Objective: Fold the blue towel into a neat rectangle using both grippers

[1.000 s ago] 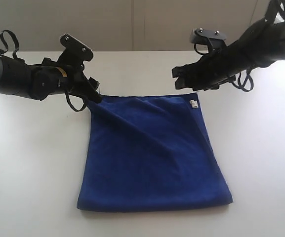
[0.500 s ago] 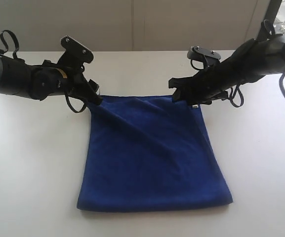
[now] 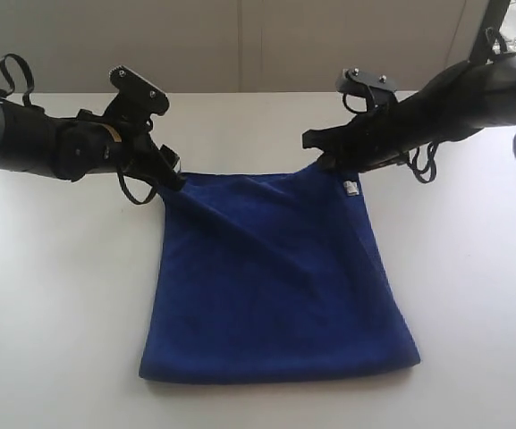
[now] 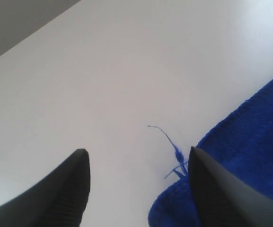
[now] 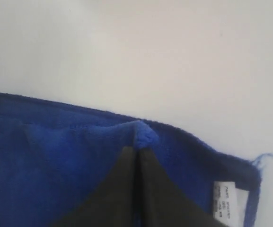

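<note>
The blue towel (image 3: 275, 286) lies folded to a near square on the white table (image 3: 61, 313), its white label (image 3: 351, 187) at the far right corner. My right gripper (image 3: 322, 161) is at the far edge, a little inside that corner. In the right wrist view it (image 5: 137, 150) is shut on a small raised pinch of the towel (image 5: 56, 156), beside the label (image 5: 225, 201). My left gripper (image 3: 173, 175) is at the far left corner. In the left wrist view it (image 4: 137, 151) is open, with the towel corner (image 4: 250, 137) against one finger.
A loose blue thread (image 4: 167, 139) trails from the towel's left corner onto the table. A grey wall (image 3: 240, 45) rises behind the table's far edge. Bare white tabletop surrounds the towel on all sides.
The right gripper came down from above the table to the towel's far edge, shut on it, and the edge now peaks up slightly. The left arm has not moved.
</note>
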